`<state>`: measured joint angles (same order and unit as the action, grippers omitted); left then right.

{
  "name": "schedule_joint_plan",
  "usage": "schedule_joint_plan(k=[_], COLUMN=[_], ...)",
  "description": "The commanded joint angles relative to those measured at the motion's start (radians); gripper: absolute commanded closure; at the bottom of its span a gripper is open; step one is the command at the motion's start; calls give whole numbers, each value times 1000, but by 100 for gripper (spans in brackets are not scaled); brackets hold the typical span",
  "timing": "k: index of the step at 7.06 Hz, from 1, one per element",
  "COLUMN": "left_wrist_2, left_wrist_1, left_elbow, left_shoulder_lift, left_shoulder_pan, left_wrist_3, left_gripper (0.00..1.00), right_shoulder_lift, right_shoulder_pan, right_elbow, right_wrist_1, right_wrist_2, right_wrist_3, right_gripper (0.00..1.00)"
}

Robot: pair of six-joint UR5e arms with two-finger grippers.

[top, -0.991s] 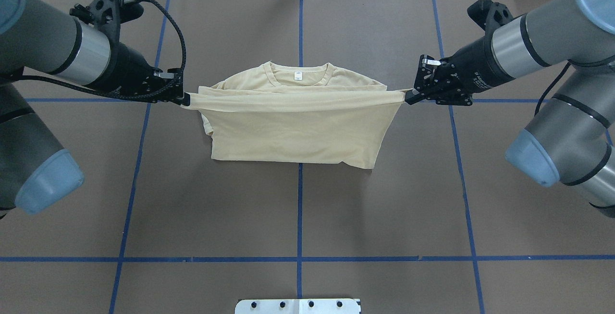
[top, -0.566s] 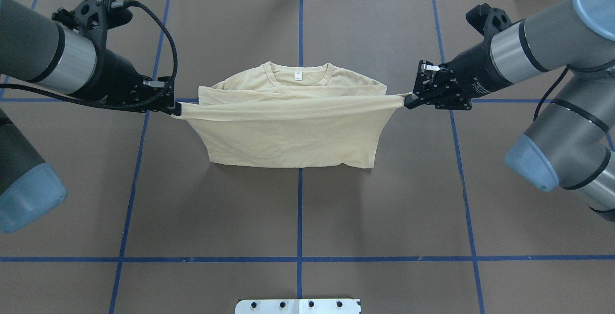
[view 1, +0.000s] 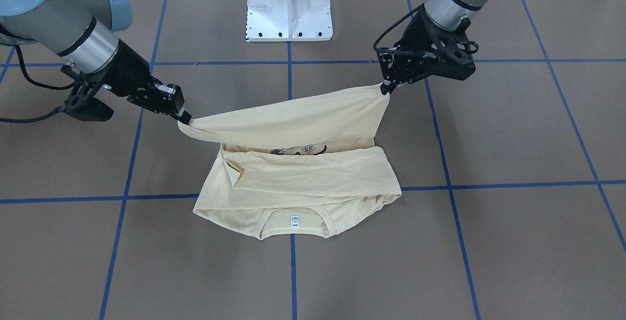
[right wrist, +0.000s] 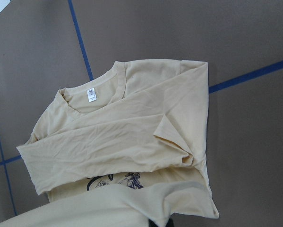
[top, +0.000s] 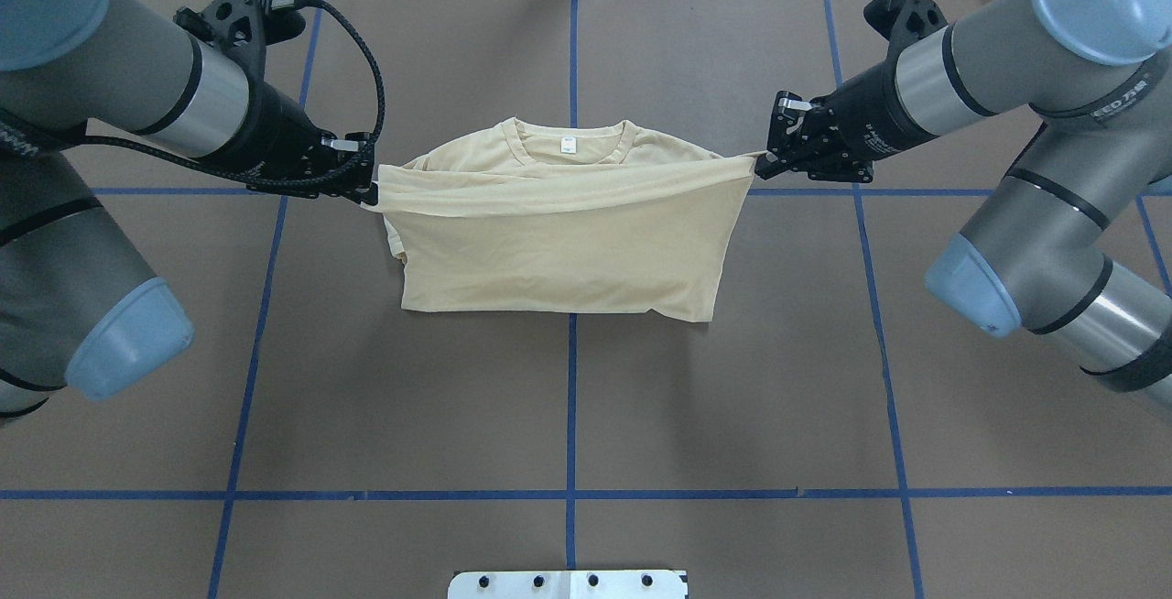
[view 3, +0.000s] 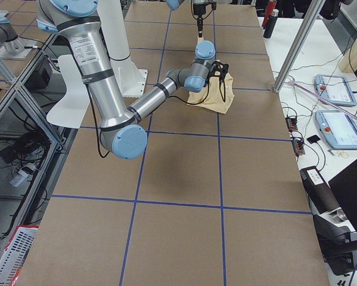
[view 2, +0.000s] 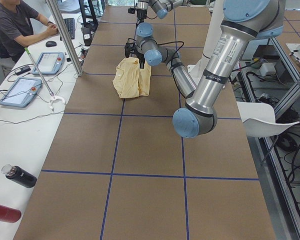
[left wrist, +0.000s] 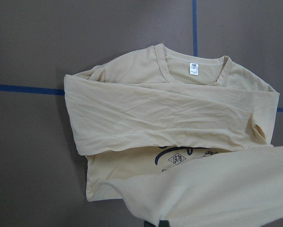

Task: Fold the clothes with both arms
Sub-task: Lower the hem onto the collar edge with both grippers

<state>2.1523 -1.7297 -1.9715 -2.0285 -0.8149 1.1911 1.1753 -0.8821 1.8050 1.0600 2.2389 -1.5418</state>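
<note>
While left gripper (top: 370,197) and right gripper (top: 758,166) pinch its raised hem corners, the T-shirt (top: 558,255) lies collar toward the table (top: 732,397) far edge.

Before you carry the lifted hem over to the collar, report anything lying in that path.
Nothing visible blocks it. The left gripper and right gripper each pinch a hem corner of the T-shirt; between hem and collar lie only the shirt's own folded sleeves, flat on the table.

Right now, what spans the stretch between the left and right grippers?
Only the T-shirt: its hem edge runs from the left gripper to the right gripper, each clamped on a corner, sagging slightly mid-span. The overhead view shows it.
</note>
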Motion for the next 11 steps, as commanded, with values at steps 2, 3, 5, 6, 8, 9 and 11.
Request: schedule_joint_plan(k=[2, 3, 5, 6, 8, 9, 11], left_wrist_2=[-3, -3, -17, -19, -89, -100, -103], left_wrist_1=[-86, -90, -132, -193, -377, -452, -552], left_elbow=[113, 117, 193, 276, 484, 590, 734], left_shoulder_lift=[-22, -24, -70, -96, -142, -177, -240], left_shoulder_pan=[-9, -12, -18, -29, -35, -35, -35], left_wrist_3=[-2, -2, -1, -1, 2, 2, 4], left_gripper=[100, 100, 100, 100, 100, 100, 100], right_shoulder_lift=[-63, -81, -143, -152, -178, -225, -317], right_shoulder_pan=[-8, -14, -18, -18, -18, -17, -14], right_elbow=[-90, -114, -201, -234, -295, -355, -499], right_wrist_1=[-2, -3, -8, -11, -12, -11, -12], right_wrist_2=[-35, -35, -60, -76, -96, -113, -154], right_wrist_3=[34, 37, 40, 45, 71, 71, 71], right_gripper=[100, 100, 100, 100, 100, 100, 100])
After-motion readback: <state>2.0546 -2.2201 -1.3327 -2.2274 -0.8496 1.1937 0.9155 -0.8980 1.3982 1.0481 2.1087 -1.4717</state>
